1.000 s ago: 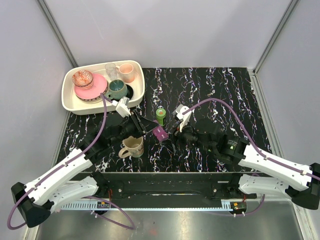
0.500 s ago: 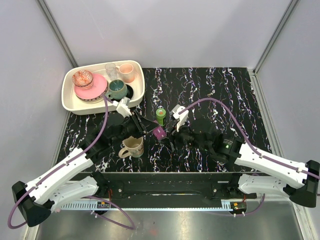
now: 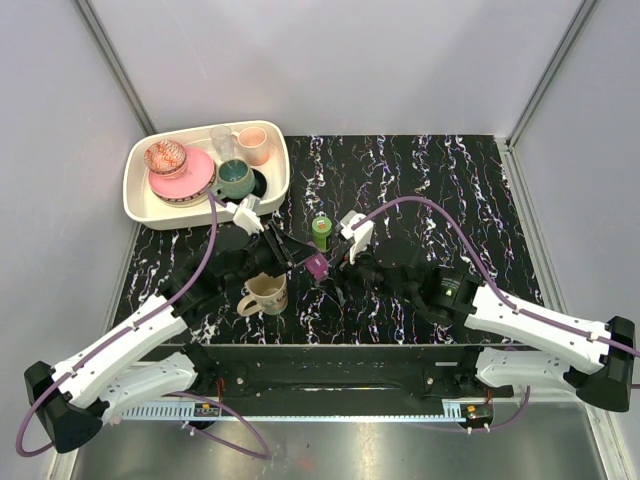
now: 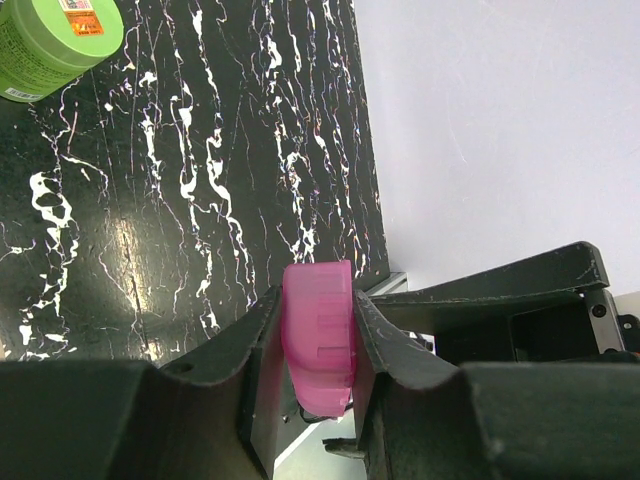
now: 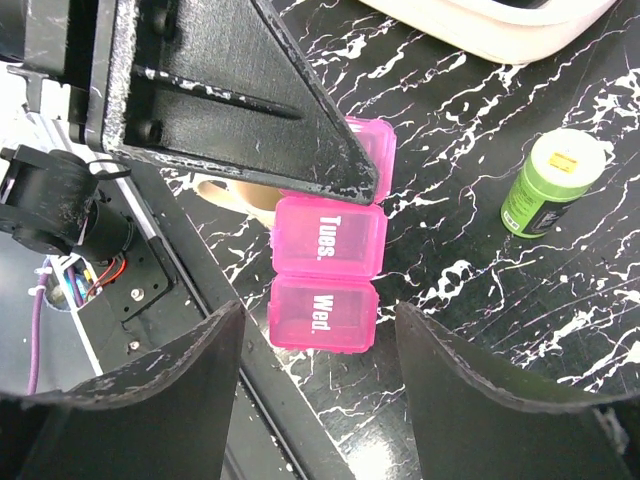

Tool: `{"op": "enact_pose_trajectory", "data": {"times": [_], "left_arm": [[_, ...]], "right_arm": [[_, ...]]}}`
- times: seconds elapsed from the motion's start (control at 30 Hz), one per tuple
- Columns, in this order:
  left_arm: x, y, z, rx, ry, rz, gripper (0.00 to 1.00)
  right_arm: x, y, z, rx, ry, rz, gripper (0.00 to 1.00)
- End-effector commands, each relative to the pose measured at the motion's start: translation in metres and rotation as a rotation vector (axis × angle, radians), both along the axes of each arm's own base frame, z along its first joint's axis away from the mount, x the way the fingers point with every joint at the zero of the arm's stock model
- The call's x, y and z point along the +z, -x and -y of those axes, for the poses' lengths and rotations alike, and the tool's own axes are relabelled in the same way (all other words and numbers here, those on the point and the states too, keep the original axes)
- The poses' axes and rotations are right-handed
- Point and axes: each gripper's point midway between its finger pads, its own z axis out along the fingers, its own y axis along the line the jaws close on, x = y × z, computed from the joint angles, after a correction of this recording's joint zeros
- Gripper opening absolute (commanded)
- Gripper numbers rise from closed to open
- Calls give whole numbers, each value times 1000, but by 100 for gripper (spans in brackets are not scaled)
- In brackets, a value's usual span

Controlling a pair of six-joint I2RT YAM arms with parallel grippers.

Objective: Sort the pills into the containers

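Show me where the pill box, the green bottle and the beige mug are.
pill box (image 5: 328, 240), right wrist view, on the lid marked Tues.
green bottle (image 5: 540, 200), right wrist view, on its labelled side.
beige mug (image 3: 267, 292), top external view, at its mouth.

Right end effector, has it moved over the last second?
Yes. The right end effector has shifted left, toward the beige mug and the pill box.
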Motion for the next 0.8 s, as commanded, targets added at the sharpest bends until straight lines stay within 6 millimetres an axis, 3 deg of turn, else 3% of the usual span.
{"op": "enact_pose_trajectory", "data": {"times": [0.0, 0.13, 0.53, 0.77], "left_arm": [[31, -3, 4, -2, 72, 59, 0], [33, -2, 5, -7, 78, 64, 0], [31, 3, 9, -44, 97, 68, 0], [35, 8, 13, -81, 110, 95, 0]], "right_arm": [[22, -6, 0, -33, -31, 49, 67], [22, -6, 0, -35, -31, 48, 64], [34, 6, 1, 9, -114, 45, 28], [52, 14, 4, 23, -195, 36, 23]]}}
